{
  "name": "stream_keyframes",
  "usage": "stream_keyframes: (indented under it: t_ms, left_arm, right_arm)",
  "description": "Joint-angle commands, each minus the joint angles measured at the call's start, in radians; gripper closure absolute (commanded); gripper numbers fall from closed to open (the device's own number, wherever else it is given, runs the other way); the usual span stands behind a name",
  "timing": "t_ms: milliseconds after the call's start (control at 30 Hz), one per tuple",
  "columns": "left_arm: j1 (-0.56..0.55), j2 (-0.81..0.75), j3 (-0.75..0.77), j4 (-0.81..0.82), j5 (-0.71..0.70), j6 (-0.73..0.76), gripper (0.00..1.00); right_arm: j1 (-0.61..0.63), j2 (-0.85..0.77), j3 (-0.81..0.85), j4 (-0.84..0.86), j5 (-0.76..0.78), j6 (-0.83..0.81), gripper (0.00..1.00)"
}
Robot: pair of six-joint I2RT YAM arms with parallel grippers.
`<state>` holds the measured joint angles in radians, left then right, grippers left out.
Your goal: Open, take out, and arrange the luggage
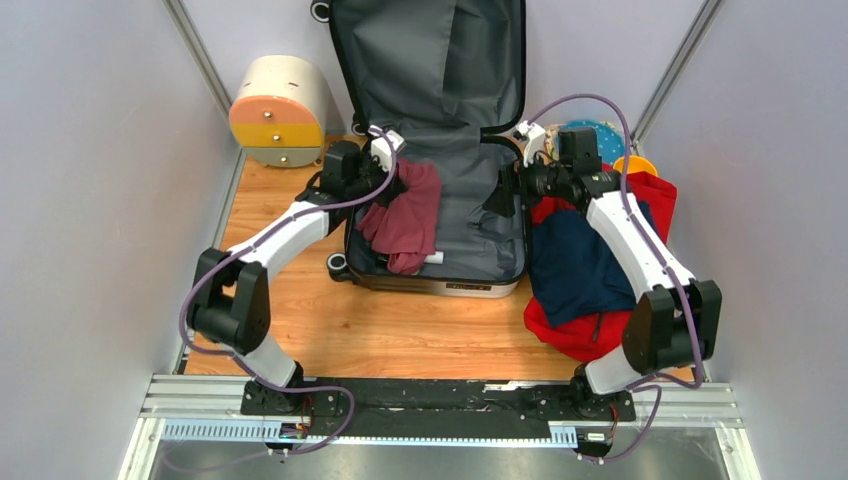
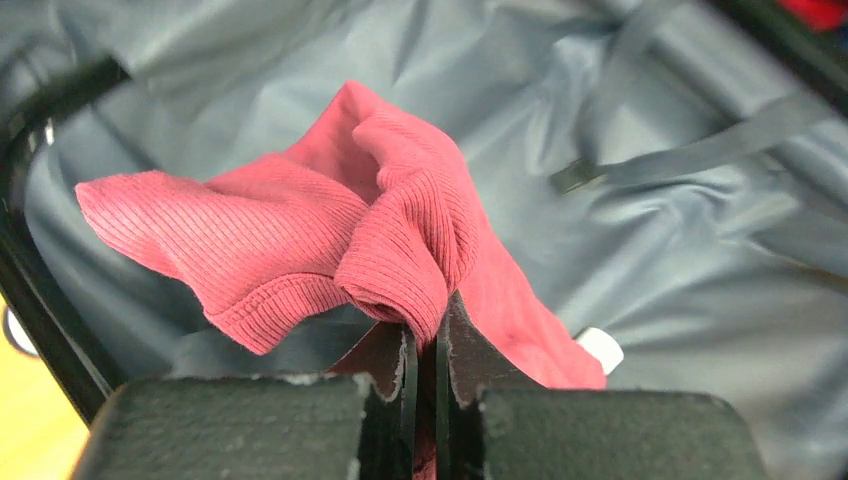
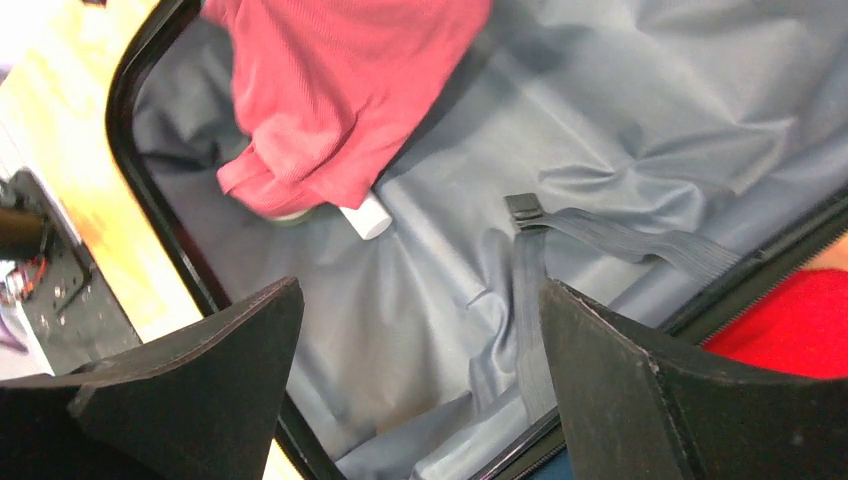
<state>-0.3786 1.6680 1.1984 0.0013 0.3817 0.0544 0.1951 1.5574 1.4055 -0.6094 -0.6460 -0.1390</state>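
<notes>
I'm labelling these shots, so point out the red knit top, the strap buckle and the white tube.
Red knit top [image 2: 400, 230], left wrist view, on the bunched ribbed fold.
Strap buckle [image 3: 523, 208], right wrist view, on its dark face.
White tube [image 3: 366, 214], right wrist view, on its exposed end.

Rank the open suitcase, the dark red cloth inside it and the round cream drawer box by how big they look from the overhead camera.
1. The luggage, by far the largest.
2. The cream drawer box.
3. The dark red cloth, which looks somewhat smaller than the box. It is bunched up, so the gap is not large.
</notes>
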Motion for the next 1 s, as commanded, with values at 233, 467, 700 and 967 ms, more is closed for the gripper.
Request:
stream_keyframes:
  t_ms: [233, 467, 700, 967]
  left_arm:
    - [-0.016, -0.289, -0.091, 0.213, 0.468, 0.209, 1.0]
    - [-0.036, -0.343, -0.069, 0.219, 0.542, 0.157, 1.0]
    - [-0.098, -0.35, -0.017, 0.177, 0.458, 0.14, 1.0]
    - [-0.265, -0.335, 0.088, 0.101, 0.243, 0.167, 1.0]
  right_arm:
    - [0.012, -0.243, -0.39, 0.54, -0.329, -0.176, 0.06]
    - [0.099, -0.251, -0.404, 0.712, -0.339, -0.068, 0.06]
    - [0.107, -0.233, -0.295, 0.728, -0.342, 0.071, 0.38]
    - [0.038, -0.479, -0.175, 0.337, -0.143, -0.031, 1.0]
